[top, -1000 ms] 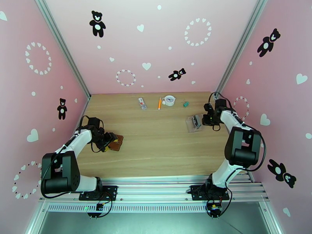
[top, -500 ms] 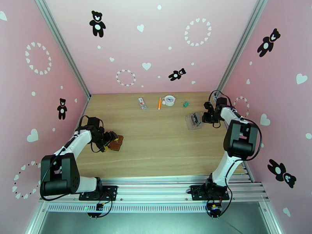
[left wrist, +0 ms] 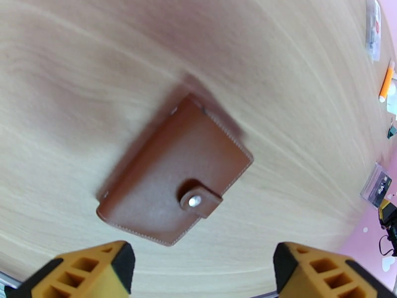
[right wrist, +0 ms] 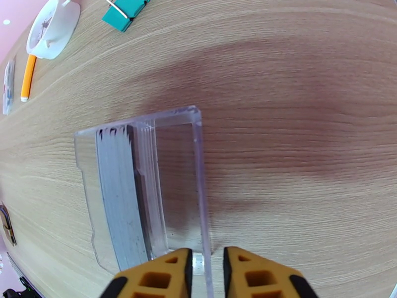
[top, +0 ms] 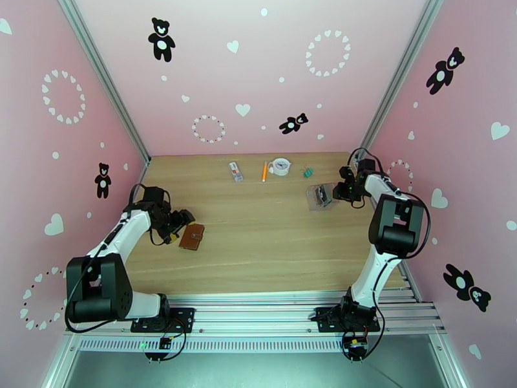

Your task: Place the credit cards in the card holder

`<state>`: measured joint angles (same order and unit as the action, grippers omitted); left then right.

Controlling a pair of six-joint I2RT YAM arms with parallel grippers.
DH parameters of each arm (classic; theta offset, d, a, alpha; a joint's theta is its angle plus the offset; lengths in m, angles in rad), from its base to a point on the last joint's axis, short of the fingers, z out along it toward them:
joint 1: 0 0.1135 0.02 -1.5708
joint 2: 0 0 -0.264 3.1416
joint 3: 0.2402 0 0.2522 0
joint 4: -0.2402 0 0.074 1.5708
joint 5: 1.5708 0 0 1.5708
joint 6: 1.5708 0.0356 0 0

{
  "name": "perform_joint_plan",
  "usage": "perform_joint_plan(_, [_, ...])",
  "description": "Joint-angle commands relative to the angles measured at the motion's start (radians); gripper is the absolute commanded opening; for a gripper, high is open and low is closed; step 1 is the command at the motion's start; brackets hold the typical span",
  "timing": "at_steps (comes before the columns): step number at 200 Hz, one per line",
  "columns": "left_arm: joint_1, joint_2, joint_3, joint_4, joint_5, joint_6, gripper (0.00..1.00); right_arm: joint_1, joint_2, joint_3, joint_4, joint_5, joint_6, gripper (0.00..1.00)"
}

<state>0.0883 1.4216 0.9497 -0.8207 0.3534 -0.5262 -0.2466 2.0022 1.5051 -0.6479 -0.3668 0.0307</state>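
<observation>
The card holder (top: pixel 192 236) (left wrist: pixel 176 187) is a brown leather wallet lying flat on the table, snapped closed. My left gripper (top: pixel 183 219) (left wrist: pixel 203 274) hovers just to its left, open and holding nothing. The credit cards (right wrist: pixel 119 194) (top: pixel 322 196) stand as a grey stack on edge inside a clear plastic case (right wrist: pixel 198 145) at the right of the table. My right gripper (top: pixel 338 192) (right wrist: pixel 206 274) straddles the case's right wall. Its fingertips (right wrist: pixel 159 276) are slightly apart, with a thin gap between the wall and the other fingertip.
Along the far edge lie a white-and-red packet (top: pixel 236 171), an orange pen (top: pixel 264 171) (right wrist: pixel 27 78), a white round object (top: pixel 281 165) (right wrist: pixel 52 23) and a green clip (top: pixel 308 171) (right wrist: pixel 126 5). Pink walls close in both sides.
My left gripper widened and drew back up-left, off the card holder. The right arm shifted the clear case slightly toward the far edge, and its jaws parted a little.
</observation>
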Motion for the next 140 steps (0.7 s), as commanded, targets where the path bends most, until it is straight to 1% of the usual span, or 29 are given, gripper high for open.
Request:
perform_joint_plan(1, [-0.006,0.019,0.015,0.008,-0.037,0.022,0.8,-0.001,-0.033,-0.019,0.013,0.011,0.039,0.3])
perform_joint_plan(28, [-0.004,0.044,0.012,0.025,-0.061,0.022,0.81,-0.002,-0.113,-0.077,0.062,0.041,0.066,0.35])
perform_joint_plan(35, [-0.002,0.053,0.013,0.033,-0.061,0.019,0.89,-0.002,-0.138,-0.096,0.076,0.049,0.077,0.36])
perform_joint_plan(47, [-0.002,0.071,0.015,0.045,-0.063,0.012,0.91,-0.003,-0.186,-0.136,0.102,0.059,0.101,0.38])
perform_joint_plan(62, [-0.001,0.095,0.02,0.064,-0.063,0.002,0.92,-0.006,-0.199,-0.146,0.067,0.052,0.137,0.39])
perform_joint_plan(71, [0.0,0.111,0.028,0.068,-0.069,0.0,0.92,-0.004,-0.222,-0.186,0.076,0.05,0.15,0.39])
perform_joint_plan(82, [0.001,0.129,0.036,0.075,-0.077,0.0,0.92,-0.003,-0.286,-0.272,0.143,0.043,0.158,0.4])
perform_joint_plan(89, [0.001,0.141,0.039,0.084,-0.073,0.002,0.92,-0.004,-0.324,-0.314,0.172,0.051,0.159,0.43])
perform_joint_plan(108, [0.0,0.185,0.047,0.1,-0.061,0.005,0.91,-0.005,-0.413,-0.392,0.191,0.074,0.148,0.44])
perform_joint_plan(127, [0.001,0.224,0.056,0.113,-0.061,0.012,0.91,-0.005,-0.511,-0.471,0.215,0.058,0.158,0.45])
perform_joint_plan(138, [0.001,0.243,0.057,0.123,-0.063,0.014,0.91,-0.003,-0.576,-0.535,0.25,0.039,0.194,0.49])
perform_joint_plan(140, [0.001,0.245,0.056,0.126,-0.061,0.015,0.91,-0.003,-0.588,-0.547,0.257,0.032,0.2,0.51])
